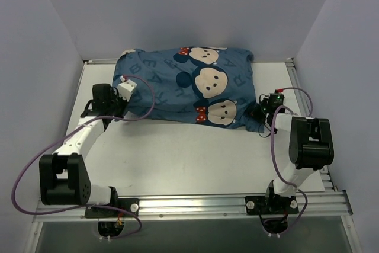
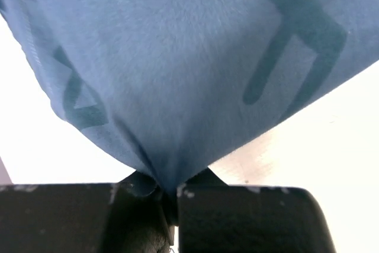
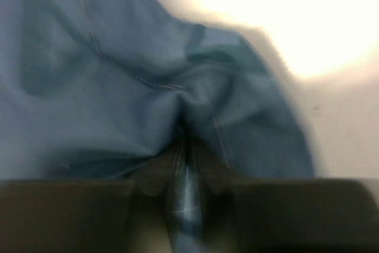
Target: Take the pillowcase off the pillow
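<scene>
Black pads (image 2: 89, 217) of the left gripper (image 2: 170, 198) fill the bottom of the left wrist view, pressed together on a gathered point of the soft blue fabric pillowcase (image 2: 177, 75), which has darker blue letters printed on it. The cloth fans up from the pinch toward 12 o'clock. The right wrist view is blurred, but the right gripper (image 3: 186, 164) likewise appears clamped on a puckered fold of the same cloth. From above, the pillowcase (image 1: 189, 87), with its cartoon mouse faces and red bows, lies across the far half of the white table (image 1: 189, 158). The left gripper (image 1: 122, 95) is at its 9 o'clock end and the right gripper (image 1: 265, 112) at its 4 o'clock corner. The pillow does not show. We judge from the plump swell of the cover that it sits wholly inside, so removal has barely begun. We cannot tell which end is open. For this step we would make sure each pinch takes only cloth and not the filling beneath. We would then raise the closed end slowly with both grips even, so the pillow slides toward the opening rather than dragging across the table. The main risk is the thin fold slipping out of a pinch under the weight.
</scene>
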Available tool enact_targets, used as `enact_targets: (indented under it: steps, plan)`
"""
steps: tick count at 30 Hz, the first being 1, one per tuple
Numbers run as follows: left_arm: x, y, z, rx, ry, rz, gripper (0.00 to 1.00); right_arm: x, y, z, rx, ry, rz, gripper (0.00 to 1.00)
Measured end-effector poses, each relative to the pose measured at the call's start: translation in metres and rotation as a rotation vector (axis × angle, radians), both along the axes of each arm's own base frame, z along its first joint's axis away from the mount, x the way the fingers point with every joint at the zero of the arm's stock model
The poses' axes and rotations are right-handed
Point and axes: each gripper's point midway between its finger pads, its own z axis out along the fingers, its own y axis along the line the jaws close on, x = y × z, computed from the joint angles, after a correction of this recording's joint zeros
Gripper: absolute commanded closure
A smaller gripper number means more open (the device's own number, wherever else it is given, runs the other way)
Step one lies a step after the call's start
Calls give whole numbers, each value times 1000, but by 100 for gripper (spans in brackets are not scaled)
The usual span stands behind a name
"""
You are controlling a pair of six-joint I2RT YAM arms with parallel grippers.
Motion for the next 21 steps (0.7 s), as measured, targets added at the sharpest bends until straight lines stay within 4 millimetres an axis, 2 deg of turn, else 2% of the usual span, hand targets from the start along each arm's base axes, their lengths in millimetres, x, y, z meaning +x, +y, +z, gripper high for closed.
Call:
enact_targets:
  steps: [2, 6, 9, 11, 12, 16, 19, 21]
  plan:
    - [-4, -1, 17, -22, -26, 2, 98, -5, 7, -8, 48, 6, -1, 100]
    - [-6, 3, 43, -60, -29, 33, 98, -13, 13, -5, 85, 12, 6, 100]
    - [-10, 11, 63, -81, -2, 66, 98, -20, 14, 18, 84, 3, 10, 100]
    - [-14, 13, 85, -90, -4, 75, 98, -16, 12, 63, 63, -69, 20, 100]
    - [-17, 13, 99, -95, -6, 73, 98, -11, 10, 92, 46, -125, 26, 100]
    - [-34, 6, 169, -123, -73, 42, 98, 8, 5, 245, -44, -447, 60, 100]
    - [-61, -8, 233, -171, -150, -25, 98, -8, 3, 348, -124, -641, 79, 100]
    - [-88, -23, 271, -215, -189, -98, 98, -29, 1, 402, -178, -728, 84, 100]
